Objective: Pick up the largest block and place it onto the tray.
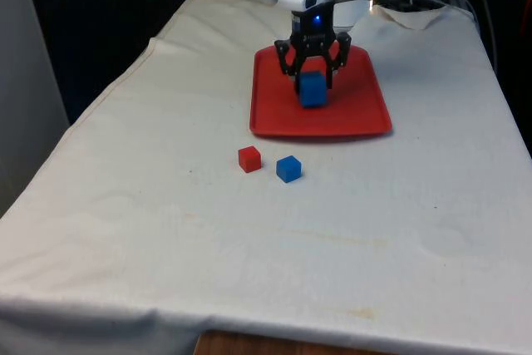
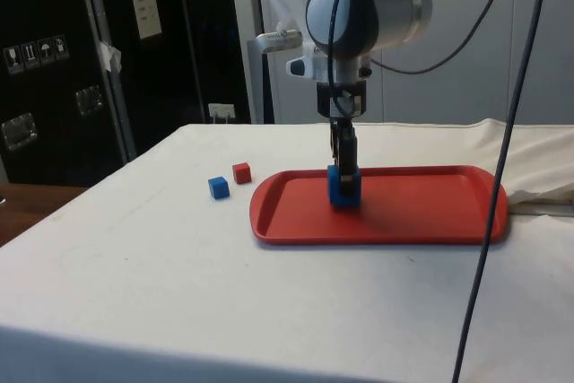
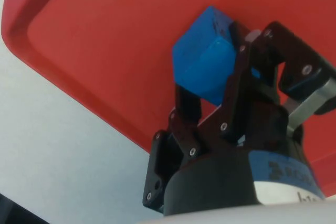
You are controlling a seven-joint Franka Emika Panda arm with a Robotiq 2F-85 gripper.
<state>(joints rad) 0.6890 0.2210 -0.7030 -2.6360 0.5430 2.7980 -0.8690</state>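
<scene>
Small red block (image 1: 248, 158): well forward of my fingers in the front view, to their left, on the white cloth (image 1: 166, 230), off the tray. Not mine to handle.
Small blue block (image 1: 288, 168): just beside the red one, also forward of my fingers and slightly to their left, on the cloth.
My gripper (image 1: 312, 81): pointed straight down over the tray, fingers closed about the large block, one on each opposite face.
Large blue block (image 1: 312, 89): between my fingertips, low over the tray's inner part; clearly bigger than the two on the cloth.
Red tray (image 1: 366, 118): directly beneath my fingers, its floor spreading to both sides of them.
Step in hand: setting the block down. I judge it best to lower until the base sits flat on the tray floor, spread the fingers evenly so neither drags it, then lift straight up.
Hard to make out: whether the block's underside already touches the tray; the side view suggests contact or nearly so, but I cannot tell. My far fingertip hides behind the block in the wrist view.
</scene>
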